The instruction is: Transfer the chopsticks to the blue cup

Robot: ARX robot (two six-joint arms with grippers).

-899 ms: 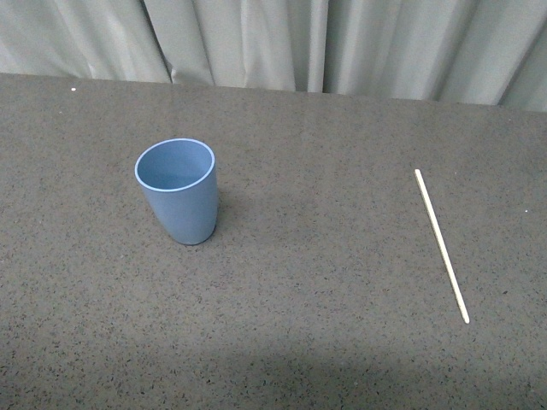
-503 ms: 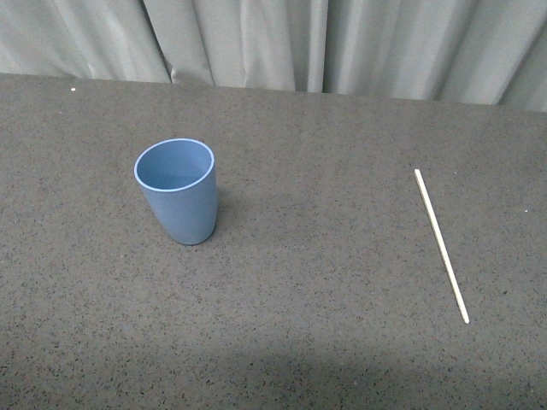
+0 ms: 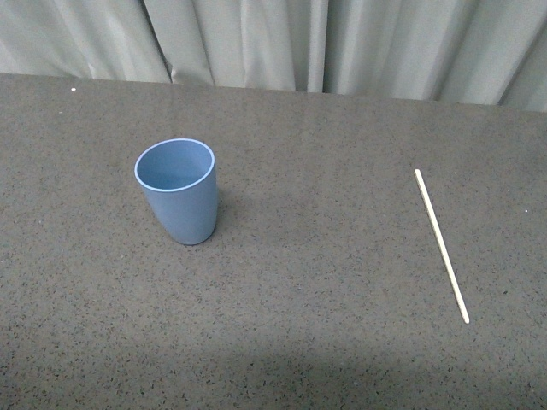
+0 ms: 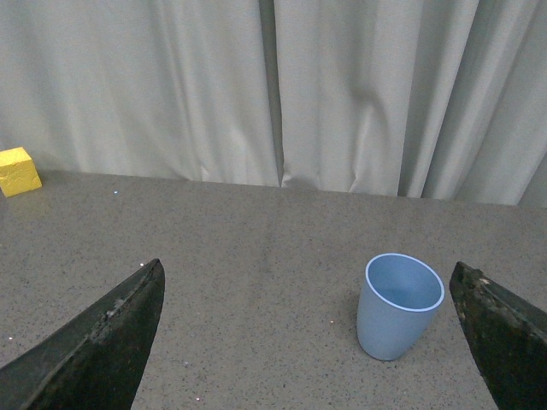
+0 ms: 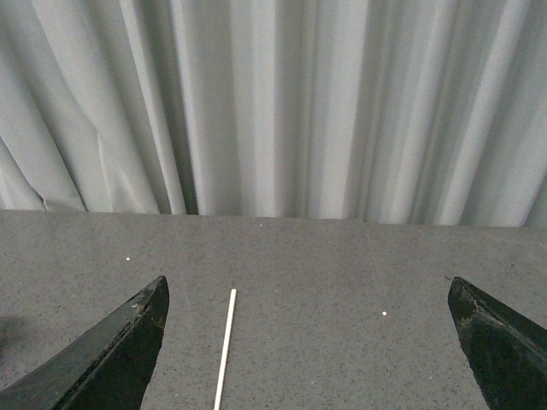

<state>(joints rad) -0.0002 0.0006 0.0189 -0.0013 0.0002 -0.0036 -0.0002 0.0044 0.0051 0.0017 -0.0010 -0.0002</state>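
Left claw (image 4: pixel 308 267) gapes toward matte tapered blue cup (image 4: pixel 400 307) on speckled table (image 4: pixel 248 248)

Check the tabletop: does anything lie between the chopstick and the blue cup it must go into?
Nothing visible does. The chopstick lies flat on the right and the blue cup stands upright on the left. Only bare dark tabletop lies between them. The cup's mouth is open and uncovered.

No lettering, label, brand mark, number or sign can be read on any surface in the front view or either wrist view.
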